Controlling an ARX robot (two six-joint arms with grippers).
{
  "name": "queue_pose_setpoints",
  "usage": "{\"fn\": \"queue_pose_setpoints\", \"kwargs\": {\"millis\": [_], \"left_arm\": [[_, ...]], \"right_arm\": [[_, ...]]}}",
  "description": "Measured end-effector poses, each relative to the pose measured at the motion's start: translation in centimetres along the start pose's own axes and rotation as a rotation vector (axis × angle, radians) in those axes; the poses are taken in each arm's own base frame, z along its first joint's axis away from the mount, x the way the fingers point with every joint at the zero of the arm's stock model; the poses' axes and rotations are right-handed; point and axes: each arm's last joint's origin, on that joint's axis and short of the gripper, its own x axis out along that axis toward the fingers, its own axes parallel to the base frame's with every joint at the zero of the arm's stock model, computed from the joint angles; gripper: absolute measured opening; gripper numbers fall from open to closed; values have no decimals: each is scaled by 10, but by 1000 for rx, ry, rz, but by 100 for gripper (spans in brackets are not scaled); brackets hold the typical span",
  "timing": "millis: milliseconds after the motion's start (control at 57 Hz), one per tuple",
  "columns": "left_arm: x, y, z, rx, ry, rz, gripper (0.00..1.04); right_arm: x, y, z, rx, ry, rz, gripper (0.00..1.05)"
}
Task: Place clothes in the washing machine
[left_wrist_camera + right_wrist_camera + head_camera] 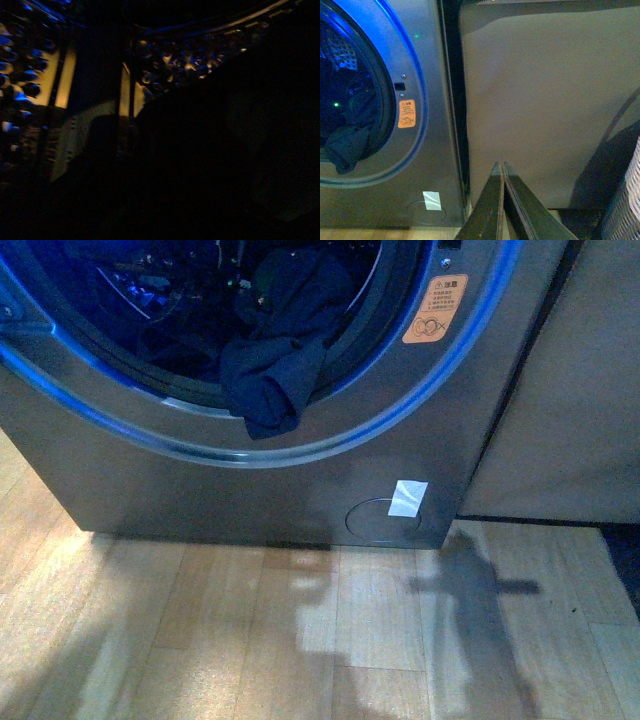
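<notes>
Currently on record, placed against the washing machine (300,480):

- Clothes (280,350): dark blue, mostly inside the porthole, one fold draped out over the lower rim and hanging down the front.
- Orange sticker (435,310): on the door ring, beside the porthole.
- White tape patch (407,498): low on the front panel.
- Beige cabinet (570,390): just beside the machine.
- Right gripper (501,172): well outside the drum, facing the cabinet, jaws pressed together on nothing.
- Left gripper: its wrist view is nearly dark (we read nothing from it), so we cannot tell its jaws.

Step in hand, as we judge it: tucking in the hanging fold. We would lift it clear of the rim first, then push it deep into the drum.
</notes>
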Motion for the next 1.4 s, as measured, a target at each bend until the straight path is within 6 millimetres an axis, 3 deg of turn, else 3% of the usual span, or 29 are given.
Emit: {"fn": "queue_pose_setpoints", "kwargs": {"millis": [140,333,578,824,947,1227,1402], "left_arm": [[-14,24,9,203,-190,135,98],[-20,38,17,512,-428,301,98],[-14,34,8,1026,-715,524,98],[-1,28,-11,1449,-801,633,98],[0,31,-12,1432,-733,666,98],[-10,34,-19,1539,-850,714,98],[-26,44,-12,1334,-657,667,98]], "right_arm": [[0,0,0,0,0,0,2],[0,0,0,0,0,0,2],[0,0,0,0,0,0,2],[0,0,0,0,0,0,2],[0,0,0,0,0,0,2],[0,0,0,0,0,0,2],[0,0,0,0,0,0,2]]}}
